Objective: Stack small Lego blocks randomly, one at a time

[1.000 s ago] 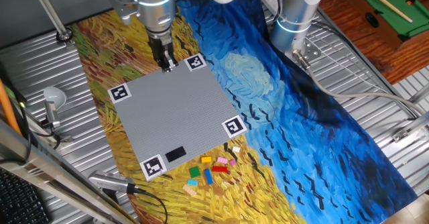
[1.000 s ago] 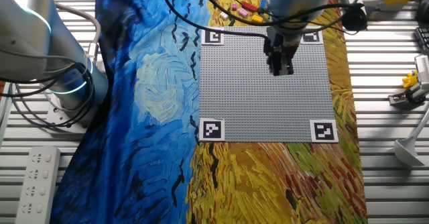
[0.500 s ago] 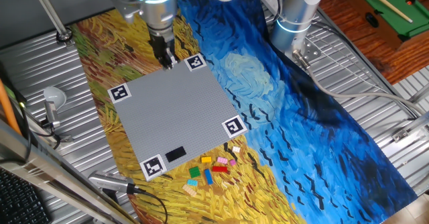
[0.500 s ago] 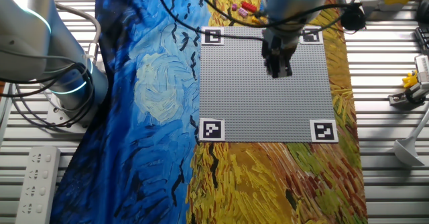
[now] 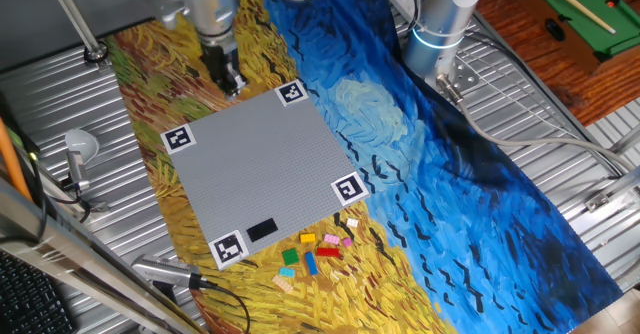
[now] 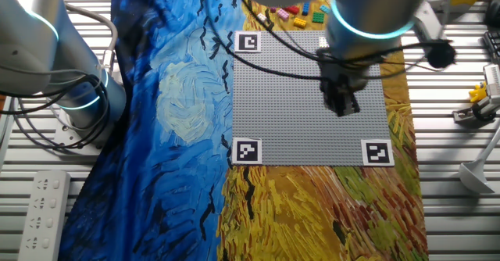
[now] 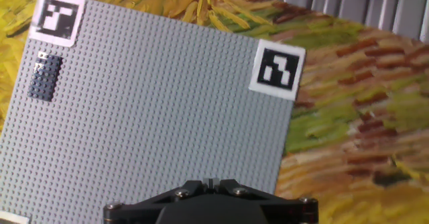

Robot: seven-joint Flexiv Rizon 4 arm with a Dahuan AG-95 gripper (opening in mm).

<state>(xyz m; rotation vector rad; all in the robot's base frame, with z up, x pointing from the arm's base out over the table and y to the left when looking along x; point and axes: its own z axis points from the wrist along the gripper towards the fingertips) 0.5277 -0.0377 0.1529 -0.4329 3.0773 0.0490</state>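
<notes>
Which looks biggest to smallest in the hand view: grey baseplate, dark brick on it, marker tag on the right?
1. Grey baseplate, by far the largest.
2. Right marker tag.
3. Dark brick, clearly smaller than the tag; it lies farther from the camera.

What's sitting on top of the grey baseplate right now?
On the grey baseplate: four marker tags at its corners and one dark flat piece near an edge. No small Lego blocks on it; they lie loose beside it. The arm covers part of it in the other fixed view.
</notes>
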